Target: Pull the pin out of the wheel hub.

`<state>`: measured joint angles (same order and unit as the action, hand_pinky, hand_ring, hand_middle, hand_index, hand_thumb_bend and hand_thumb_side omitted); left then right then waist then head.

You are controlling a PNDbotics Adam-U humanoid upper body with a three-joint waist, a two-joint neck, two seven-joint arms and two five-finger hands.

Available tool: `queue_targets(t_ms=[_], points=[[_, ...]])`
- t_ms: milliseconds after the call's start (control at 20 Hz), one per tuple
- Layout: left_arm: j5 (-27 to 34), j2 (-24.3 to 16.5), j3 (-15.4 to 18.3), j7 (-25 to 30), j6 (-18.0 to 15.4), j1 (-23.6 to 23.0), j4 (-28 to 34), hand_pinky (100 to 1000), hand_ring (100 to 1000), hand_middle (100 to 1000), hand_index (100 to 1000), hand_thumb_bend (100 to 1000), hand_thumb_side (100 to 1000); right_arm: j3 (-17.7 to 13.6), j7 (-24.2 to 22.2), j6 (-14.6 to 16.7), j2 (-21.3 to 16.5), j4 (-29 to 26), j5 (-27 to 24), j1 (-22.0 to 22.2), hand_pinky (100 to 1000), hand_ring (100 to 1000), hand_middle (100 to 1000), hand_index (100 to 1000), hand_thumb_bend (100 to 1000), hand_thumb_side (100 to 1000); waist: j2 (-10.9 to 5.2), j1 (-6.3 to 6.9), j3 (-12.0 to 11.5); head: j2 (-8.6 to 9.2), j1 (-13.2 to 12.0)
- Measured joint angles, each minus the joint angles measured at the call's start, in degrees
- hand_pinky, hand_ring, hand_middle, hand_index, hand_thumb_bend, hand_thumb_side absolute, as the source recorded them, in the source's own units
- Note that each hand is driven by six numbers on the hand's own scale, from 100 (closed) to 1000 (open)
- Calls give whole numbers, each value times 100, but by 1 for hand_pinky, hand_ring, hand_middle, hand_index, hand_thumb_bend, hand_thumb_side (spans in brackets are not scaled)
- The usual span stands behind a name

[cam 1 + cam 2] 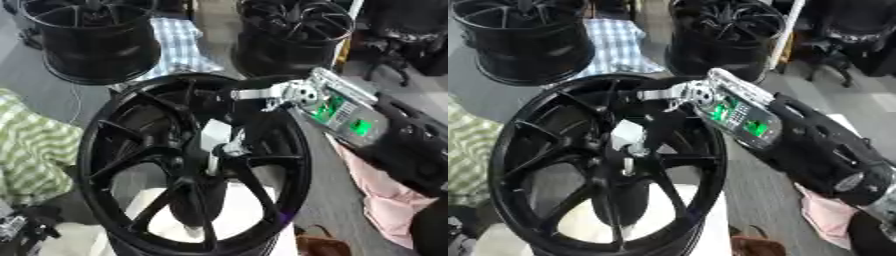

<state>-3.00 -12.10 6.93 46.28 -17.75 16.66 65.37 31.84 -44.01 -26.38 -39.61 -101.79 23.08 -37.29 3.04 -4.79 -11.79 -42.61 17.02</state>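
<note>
- A big black wheel hub (188,165) lies flat, close in front of the robot.
- It has long thin spokes that meet in the middle. I can see white stuff (232,220) through the gaps near the bottom.
- The robot's right arm (815,150) comes in from the right side. It is black, with a clear part where green lights show.
- The right hand (220,135) reaches over the rim and into the middle of the wheel hub. The hand is dark, with pale silver bits.
- The fingers are bent down at the centre, right where the spokes meet.
- A small pale pin (627,165) sticks out at the centre, just under the fingers. The hand is at the pin, but I cannot tell if the fingers are closed on it.
- Two more black wheels (96,40) stand on the floor farther back, one to the left and one to the right.
- A blue checked cloth (179,42) lies between them.
- A green striped cloth (31,150) lies to the left of the wheel hub.
- A pink cloth (389,205) lies on the floor at the right, under the arm.
</note>
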Motion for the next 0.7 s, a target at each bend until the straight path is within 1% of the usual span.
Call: queue_targets(t_ms=[250, 400, 700], points=[[-2, 1, -3, 5, 5, 4, 0, 597, 100, 584, 739, 100, 920, 65, -262, 262, 153, 193, 404, -1, 890, 924, 939, 983, 382, 450, 0, -1, -7, 0, 3], [-6, 2, -11, 5, 5, 8, 0, 597, 100, 584, 739, 100, 920, 96, -420, 420, 240, 261, 659, 3, 874, 906, 925, 976, 374, 449, 1, -2, -15, -1, 3], [-8, 2, -33, 5, 5, 12, 0, 596, 100, 585, 739, 100, 920, 136, -607, 607, 409, 369, 1173, 56, 829, 857, 866, 949, 358, 449, 4, -2, -18, -1, 3]])
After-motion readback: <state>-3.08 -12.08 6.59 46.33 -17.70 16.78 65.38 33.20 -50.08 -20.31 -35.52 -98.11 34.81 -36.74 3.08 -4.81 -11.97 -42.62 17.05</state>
